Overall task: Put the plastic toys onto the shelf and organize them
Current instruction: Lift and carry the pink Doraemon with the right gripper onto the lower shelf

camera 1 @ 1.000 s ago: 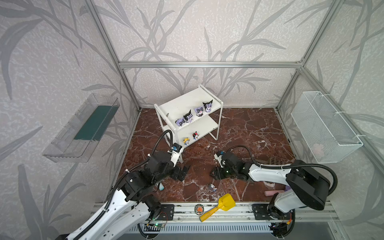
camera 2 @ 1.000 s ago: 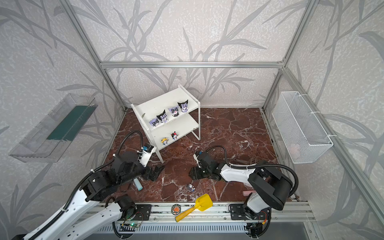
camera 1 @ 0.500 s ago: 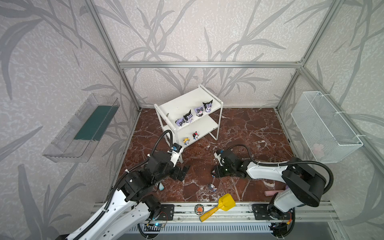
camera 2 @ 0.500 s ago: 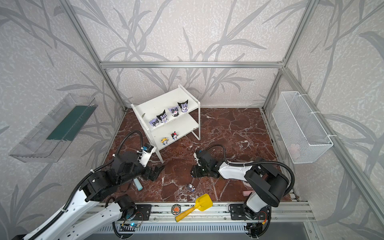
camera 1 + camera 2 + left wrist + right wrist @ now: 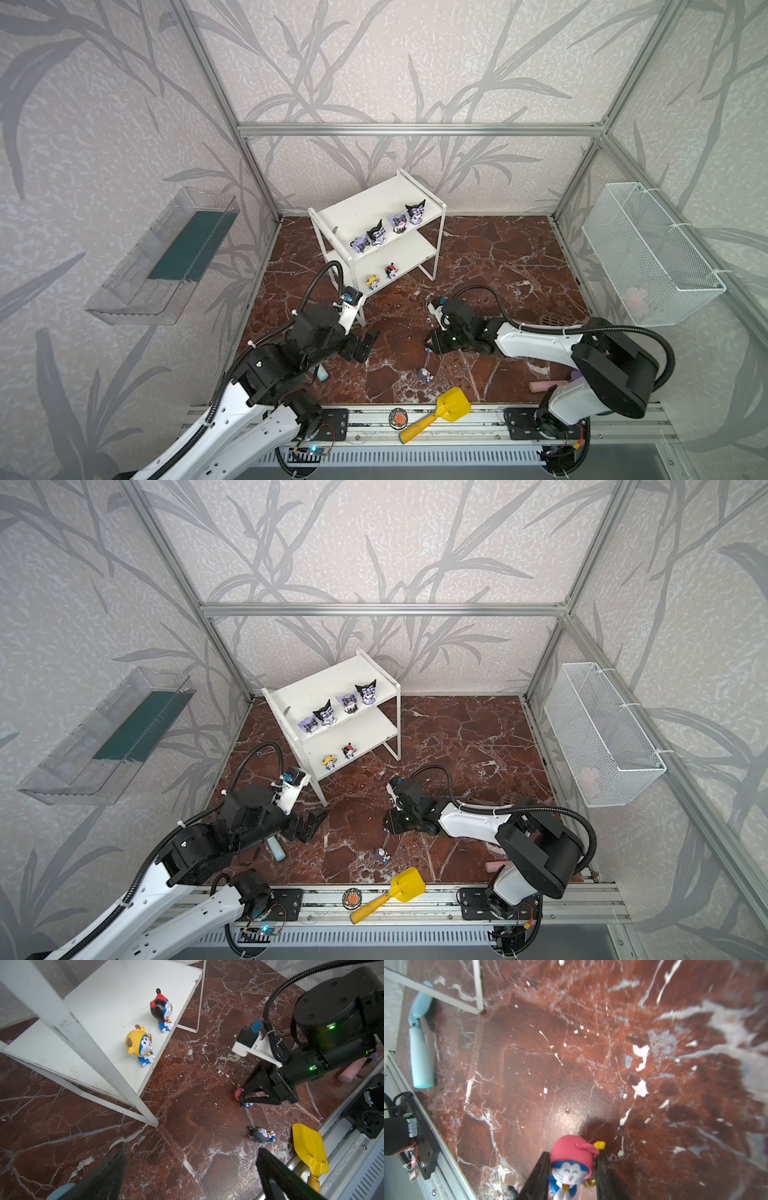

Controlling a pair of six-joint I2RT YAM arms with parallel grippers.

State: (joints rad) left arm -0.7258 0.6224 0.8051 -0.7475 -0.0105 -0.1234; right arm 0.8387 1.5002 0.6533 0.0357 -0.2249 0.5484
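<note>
The right gripper (image 5: 243,1096) is low over the floor (image 5: 498,257), in front of the shelf (image 5: 365,208) and well apart from it. Its jaws stand narrow around the pink toy (image 5: 571,1157). In the right wrist view the two fingers (image 5: 542,1167) lie against both sides of the toy's pink head. The toy lies on its back on the floor, with its face up. The left gripper (image 5: 191,1153) hovers over the floor near the front leg of the shelf, with its jaws spread wide and nothing between them. On the top board of the shelf four purple toys (image 5: 377,237) stand in a row along the front edge. On the lower board the yellow toy (image 5: 139,1045) and the red-black toy (image 5: 162,1009) sit near the front edge, side by side but not touching. The grey toy (image 5: 260,1134) lies on the floor between the right gripper and the scoop (image 5: 451,405), which is at the front edge by the rail. A teal cylinder (image 5: 422,1059) lies on the floor close to the left arm.
</note>
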